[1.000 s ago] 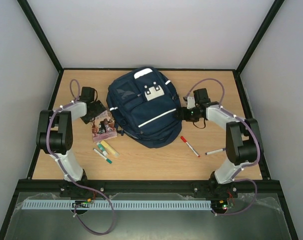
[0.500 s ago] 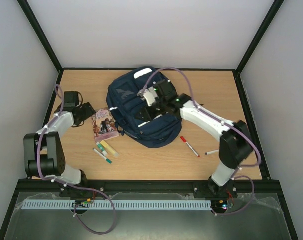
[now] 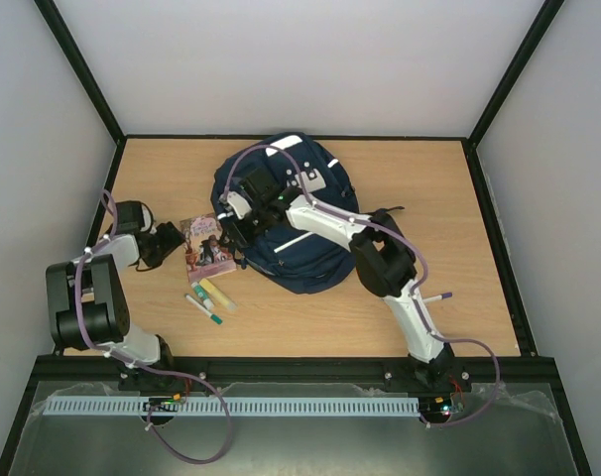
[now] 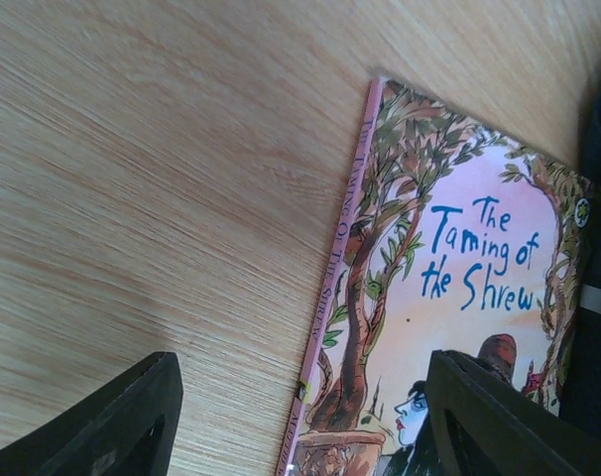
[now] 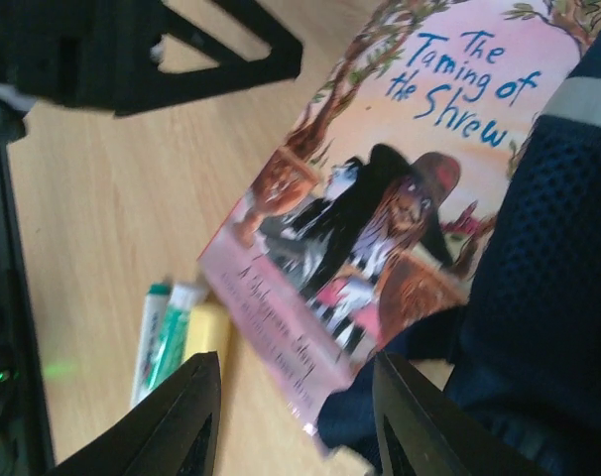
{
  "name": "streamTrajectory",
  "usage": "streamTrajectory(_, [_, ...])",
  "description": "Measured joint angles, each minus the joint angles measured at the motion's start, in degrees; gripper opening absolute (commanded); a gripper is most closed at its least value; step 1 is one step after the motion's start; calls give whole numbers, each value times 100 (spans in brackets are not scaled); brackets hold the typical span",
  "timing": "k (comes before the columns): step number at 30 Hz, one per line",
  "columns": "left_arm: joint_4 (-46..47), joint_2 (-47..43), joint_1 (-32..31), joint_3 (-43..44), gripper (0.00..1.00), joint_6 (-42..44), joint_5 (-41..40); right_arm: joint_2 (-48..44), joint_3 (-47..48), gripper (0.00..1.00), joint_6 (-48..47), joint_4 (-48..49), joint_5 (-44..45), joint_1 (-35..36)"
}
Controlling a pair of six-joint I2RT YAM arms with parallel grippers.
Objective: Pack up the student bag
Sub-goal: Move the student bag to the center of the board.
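Observation:
The student bag (image 3: 315, 260), navy with white stripes, lies in the middle of the table. A pink paperback, "The Taming of the Shrew" (image 3: 209, 254), lies flat against its left side. My left gripper (image 3: 169, 243) is open just left of the book. In the left wrist view that gripper (image 4: 300, 426) has its fingers apart on either side of the book's (image 4: 449, 268) spine edge, holding nothing. My right arm reaches across the bag, and my right gripper (image 3: 234, 230) hangs over the book's right edge. In the right wrist view it (image 5: 300, 426) is open above the book's (image 5: 380, 198) near corner and the bag's fabric (image 5: 548, 278).
Green-capped markers (image 3: 205, 306) and a yellow highlighter (image 3: 219, 295) lie in front of the book; the right wrist view shows the markers (image 5: 160, 337) and the highlighter (image 5: 209, 335) too. A pen (image 3: 441, 295) pokes out behind the right arm. The wooden table (image 3: 429, 188) has black frame posts at its corners.
The right arm swung from the bag's right side across it to the book. The left gripper drew back left off the book. Both jaws narrowed but stay open.

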Motion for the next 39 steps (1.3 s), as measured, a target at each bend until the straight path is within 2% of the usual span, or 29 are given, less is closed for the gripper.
streamTrajectory(5, [103,232,37,-28,70,11,197,791,673,38,192,-68,116,-13])
streamTrajectory(10, [175,284,59,-28,69,20,332,1012,868,35,284,-140,286,-9])
streamTrajectory(16, [407,415,55,-24,69,15,529,1180,1047,27,437,-238,575,28])
streamTrajectory(23, [647,625,-42,50,68,15,820,1379,1233,12,468,-348,909,107])
streamTrajectory(34, [901,767,-76,31,66,-57,1373,1585,1460,9,448,-461,1290,192])
streamTrajectory(39, [1056,761,-201,-96,61,-264,1749,1633,1519,7,409,-483,1423,192])
